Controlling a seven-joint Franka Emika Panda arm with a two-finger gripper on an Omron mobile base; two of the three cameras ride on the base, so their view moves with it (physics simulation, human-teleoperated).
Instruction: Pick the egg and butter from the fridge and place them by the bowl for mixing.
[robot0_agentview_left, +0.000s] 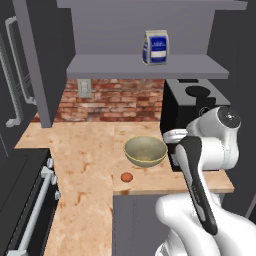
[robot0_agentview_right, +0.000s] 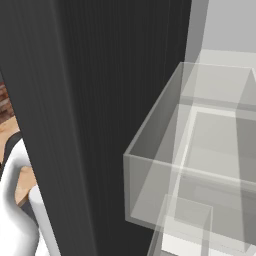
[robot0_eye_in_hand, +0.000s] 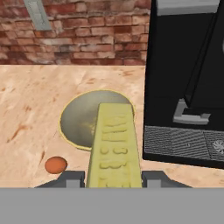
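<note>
In the hand view my gripper (robot0_eye_in_hand: 114, 177) is shut on the butter (robot0_eye_in_hand: 114, 148), a pale yellow block that sticks out forward between the fingers. Its far end hangs over the near rim of the olive-beige bowl (robot0_eye_in_hand: 83, 120). The egg (robot0_eye_in_hand: 56, 165), small and orange-brown, lies on the counter just left of the bowl. In the left base view the egg (robot0_agentview_left: 127, 177) rests in front of the bowl (robot0_agentview_left: 145, 151), near the counter's front edge. The fridge (robot0_agentview_right: 75, 125) shows as a dark side panel with clear drawers (robot0_agentview_right: 200, 165).
A black coffee machine (robot0_eye_in_hand: 188, 87) stands right beside the bowl, also seen as the coffee machine (robot0_agentview_left: 187, 110) at the counter's right. A blue-white bag (robot0_agentview_left: 155, 47) sits on the upper shelf. A brick wall (robot0_agentview_left: 110, 100) backs the counter; an oven (robot0_agentview_left: 30, 210) is lower left.
</note>
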